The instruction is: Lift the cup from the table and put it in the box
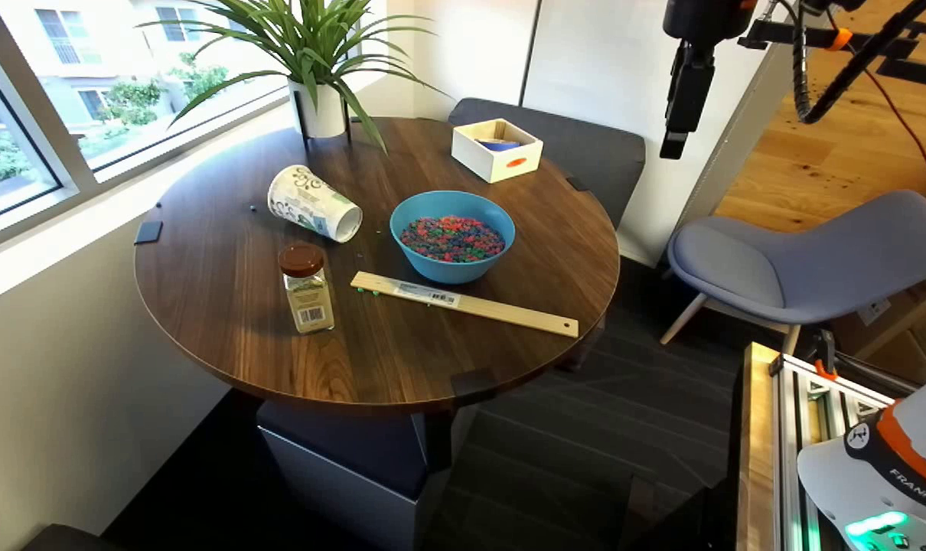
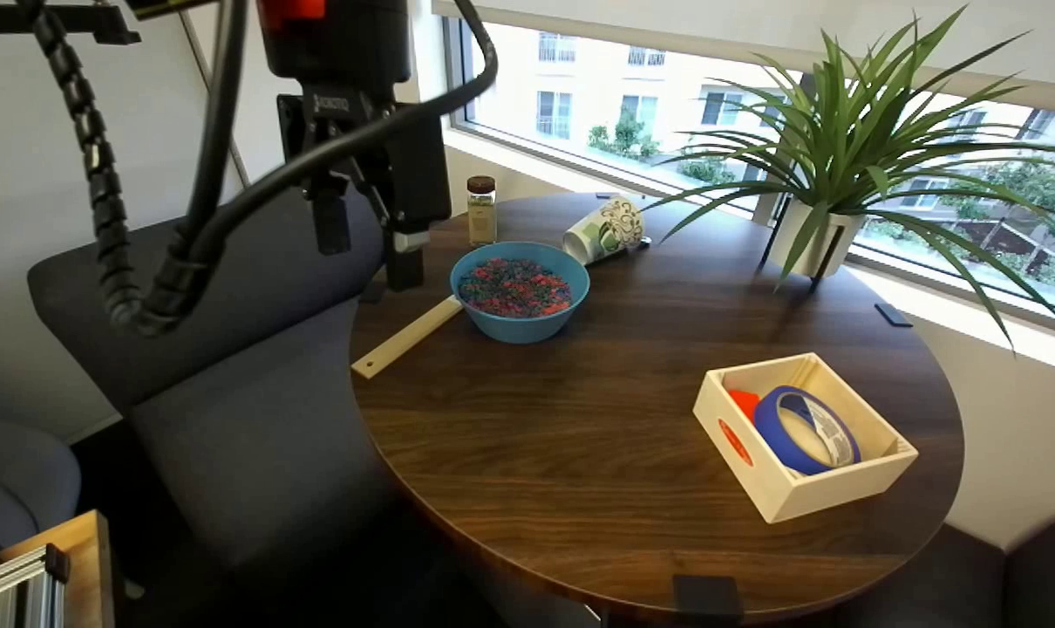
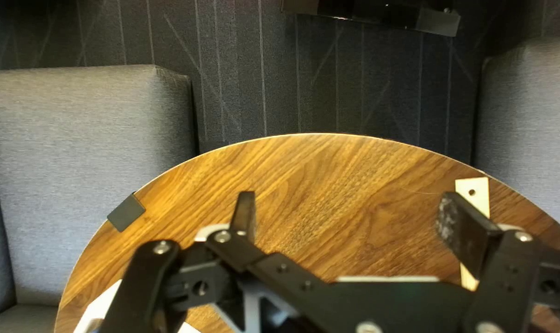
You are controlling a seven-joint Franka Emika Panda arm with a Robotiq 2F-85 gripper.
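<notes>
Cup [image 1: 310,203]: down on its side on the table [image 1: 409,348], left of centre in an exterior view.
Jar [image 1: 308,304]: upright just below, barcoded.
Bowl [image 1: 451,273]: mid-frame, carrying multicoloured bits [image 1: 454,239].
Box [image 1: 474,159]: upper middle, red-badged, holding blue tape [image 2: 780,440].
Gripper [image 1: 673,141]: upper right, spread wide, showing table between in the wrist view.
Robot base [image 1: 849,482]: lower right, reading "FRANKA".

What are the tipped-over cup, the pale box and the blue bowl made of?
The cup looks like smooth, perhaps coated paper: scrollwork is printed on its white wall. The box seems unpainted wood, matte, judging by its straw colour and thick walls. The bowl is probably smooth plastic, being evenly blue; ceramic isn't ruled out.
</notes>
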